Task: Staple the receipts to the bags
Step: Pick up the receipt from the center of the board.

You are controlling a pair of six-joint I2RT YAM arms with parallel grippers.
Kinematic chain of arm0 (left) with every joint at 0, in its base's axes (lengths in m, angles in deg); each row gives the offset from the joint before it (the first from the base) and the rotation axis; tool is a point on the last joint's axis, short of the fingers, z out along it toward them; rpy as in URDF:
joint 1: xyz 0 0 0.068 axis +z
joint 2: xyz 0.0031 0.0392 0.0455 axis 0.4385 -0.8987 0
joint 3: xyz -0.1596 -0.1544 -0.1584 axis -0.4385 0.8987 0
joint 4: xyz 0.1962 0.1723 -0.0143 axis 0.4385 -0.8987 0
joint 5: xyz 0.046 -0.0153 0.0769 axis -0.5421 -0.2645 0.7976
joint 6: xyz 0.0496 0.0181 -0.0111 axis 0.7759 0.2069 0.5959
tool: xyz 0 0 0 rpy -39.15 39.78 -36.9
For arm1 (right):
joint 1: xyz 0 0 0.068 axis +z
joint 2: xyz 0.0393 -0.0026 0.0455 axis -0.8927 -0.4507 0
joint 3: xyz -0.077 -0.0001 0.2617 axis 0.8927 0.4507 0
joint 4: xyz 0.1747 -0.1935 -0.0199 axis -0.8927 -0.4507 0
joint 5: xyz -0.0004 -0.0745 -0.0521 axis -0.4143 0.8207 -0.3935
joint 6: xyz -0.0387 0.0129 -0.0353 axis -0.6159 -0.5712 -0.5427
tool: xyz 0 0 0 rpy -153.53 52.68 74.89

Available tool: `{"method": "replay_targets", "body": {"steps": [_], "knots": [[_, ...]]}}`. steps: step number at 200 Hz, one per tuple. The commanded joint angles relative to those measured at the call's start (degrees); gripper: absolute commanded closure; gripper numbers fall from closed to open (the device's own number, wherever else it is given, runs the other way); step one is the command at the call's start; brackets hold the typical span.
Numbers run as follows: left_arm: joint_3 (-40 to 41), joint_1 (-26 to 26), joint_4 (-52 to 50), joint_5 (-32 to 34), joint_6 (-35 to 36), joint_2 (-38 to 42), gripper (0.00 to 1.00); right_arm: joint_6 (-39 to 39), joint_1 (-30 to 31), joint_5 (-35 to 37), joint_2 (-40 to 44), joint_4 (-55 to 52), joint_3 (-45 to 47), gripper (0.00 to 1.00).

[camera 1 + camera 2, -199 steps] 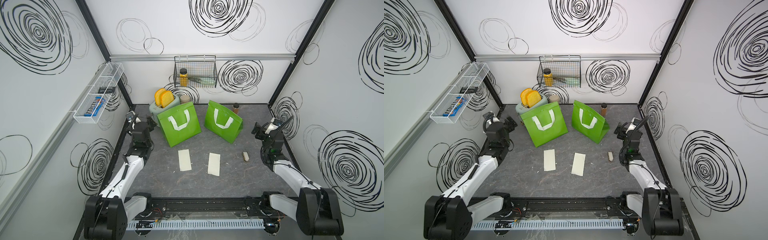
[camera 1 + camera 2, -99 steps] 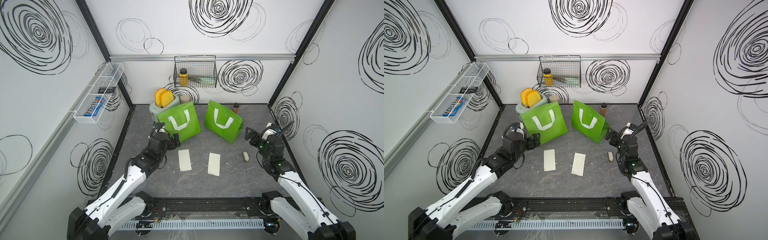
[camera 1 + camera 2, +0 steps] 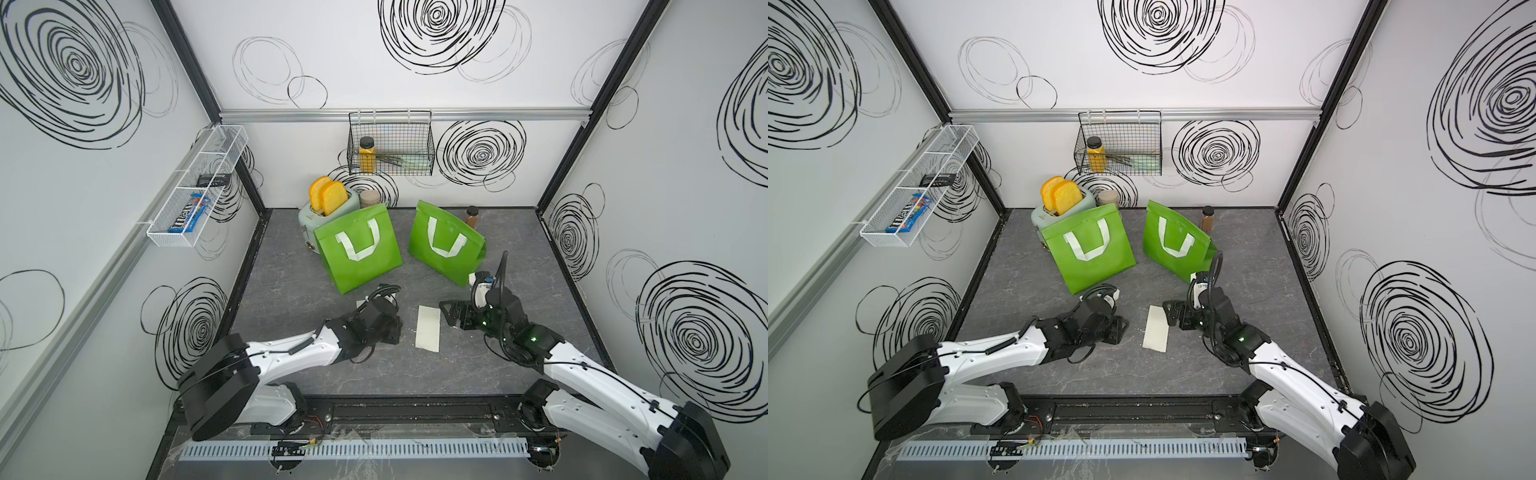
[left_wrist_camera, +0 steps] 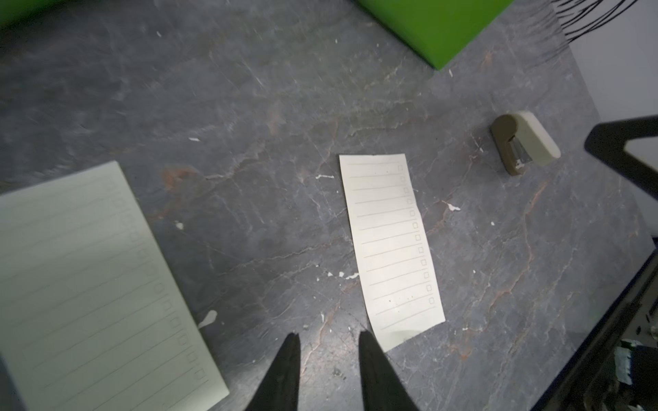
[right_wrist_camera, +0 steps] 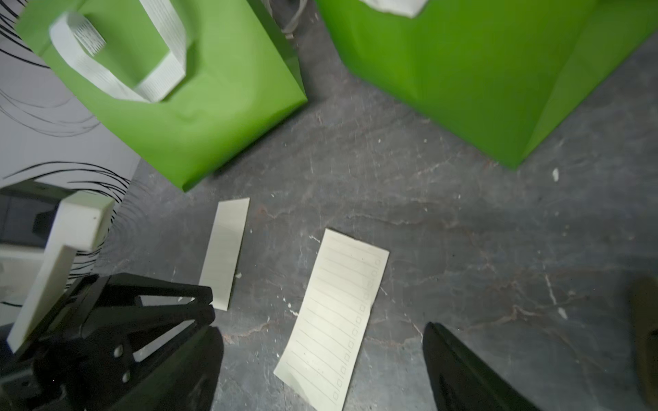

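Two green bags [image 3: 359,253] [image 3: 446,247] with white handles stand at the back of the table. One receipt [image 3: 428,328] lies flat between my grippers. The other receipt [image 4: 89,284] lies mostly under my left arm in both top views. My left gripper [image 4: 328,336] hovers low over bare table between the two receipts, its jaws a narrow gap apart with nothing in them. My right gripper [image 5: 320,329] is wide open, with the near receipt [image 5: 334,320] lying below the gap. A small beige stapler [image 4: 523,142] lies beyond that receipt, hidden by my right arm in the top views.
A toaster [image 3: 328,208] with two toast slices stands behind the left bag, with a brown jar [image 3: 370,198] beside it. A small spice jar [image 3: 471,216] stands behind the right bag. A wire basket [image 3: 390,145] and a white shelf [image 3: 199,187] hang on the walls.
Both arms have swung in from the side walls to the table's middle, either side of the right receipt. The left jaws have narrowed. The left arm now covers the left receipt.
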Motion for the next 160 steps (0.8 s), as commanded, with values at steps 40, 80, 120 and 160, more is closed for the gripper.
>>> {"method": "replay_targets", "body": {"steps": [40,80,120,160], "knots": [[-5.15,-1.39,12.46,-8.96,1.18,-11.8,0.87,8.73,0.12,-8.4,-6.66,10.61,6.05,0.34],[-4.14,-1.98,14.5,-10.91,1.03,-15.29,0.87,10.89,-3.24,-15.03,-15.72,10.51,3.99,0.39],[-2.99,-3.76,15.15,-10.63,-0.26,-17.48,0.88,12.31,-4.28,-19.69,-23.34,13.84,3.05,0.42],[-2.02,-4.03,15.26,-10.85,-1.68,-19.39,0.9,14.78,-4.08,-21.17,-24.13,17.08,4.35,0.42]]}}
